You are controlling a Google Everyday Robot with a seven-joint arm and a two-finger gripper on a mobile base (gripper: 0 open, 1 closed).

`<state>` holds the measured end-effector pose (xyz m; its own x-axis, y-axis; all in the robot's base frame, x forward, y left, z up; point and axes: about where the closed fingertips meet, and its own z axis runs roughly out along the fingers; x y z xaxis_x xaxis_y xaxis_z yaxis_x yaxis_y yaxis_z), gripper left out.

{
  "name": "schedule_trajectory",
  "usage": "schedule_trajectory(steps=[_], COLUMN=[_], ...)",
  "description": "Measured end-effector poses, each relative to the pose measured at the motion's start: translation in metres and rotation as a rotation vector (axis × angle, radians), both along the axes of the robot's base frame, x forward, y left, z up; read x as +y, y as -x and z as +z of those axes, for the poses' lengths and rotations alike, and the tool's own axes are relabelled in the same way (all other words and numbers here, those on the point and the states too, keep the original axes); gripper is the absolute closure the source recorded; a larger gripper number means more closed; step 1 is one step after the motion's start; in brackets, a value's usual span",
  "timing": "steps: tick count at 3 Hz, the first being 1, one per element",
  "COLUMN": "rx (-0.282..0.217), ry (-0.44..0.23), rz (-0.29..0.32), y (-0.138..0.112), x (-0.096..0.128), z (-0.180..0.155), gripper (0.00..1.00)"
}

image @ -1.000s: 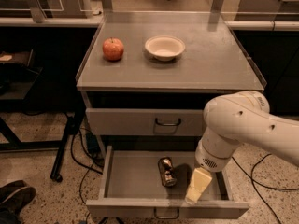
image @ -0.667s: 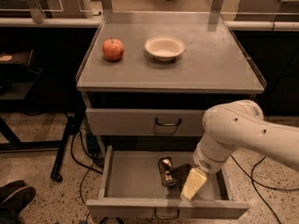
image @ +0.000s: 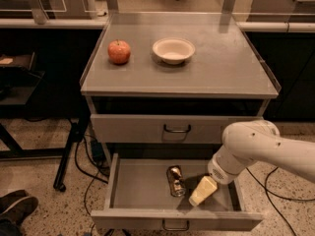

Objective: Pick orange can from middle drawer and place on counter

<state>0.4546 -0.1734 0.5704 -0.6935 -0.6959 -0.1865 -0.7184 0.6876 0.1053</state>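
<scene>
The orange can sits in the open middle drawer, near the centre of its floor. The cream-coloured gripper hangs inside the drawer just to the can's right, angled down and towards it, not holding it. Whether the gripper is open or closed cannot be told from this angle, since it reads as a single pale wedge. The main risk, as I judge it, is a sideways nudge. If the gripper comes in off-centre or too low, it could knock the smooth, round can and send it rolling or sliding towards the left wall or the back of the drawer. A grip taken too near the rim might slip off the shiny metal. The lift also has to clear the closed drawer front above and the edge of the counter, and the bulky white arm is close to the drawer's right side. On the counter, a red apple and a pale bowl occupy the rear left, which narrows the placing area. The can lies on its side. The drawer's right rear corner is hidden behind the arm, and the arm itself runs off the right edge.
</scene>
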Motion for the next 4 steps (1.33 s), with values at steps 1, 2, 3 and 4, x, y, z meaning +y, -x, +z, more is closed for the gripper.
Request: schedule_trajectory(steps=[1,2,3,4], rx=[0.001,0.067,0.098,0.085], ry=[-0.003,-0.073,-0.112,-0.126], rz=[-0.002,-0.040,-0.128,-0.216], y=[0.000,0.009,0.008,-0.006], x=[0.000,0.005,0.007,0.006], z=[-0.003,-0.027,-0.061,-0.079], gripper=[0.00,0.00,0.00,0.00])
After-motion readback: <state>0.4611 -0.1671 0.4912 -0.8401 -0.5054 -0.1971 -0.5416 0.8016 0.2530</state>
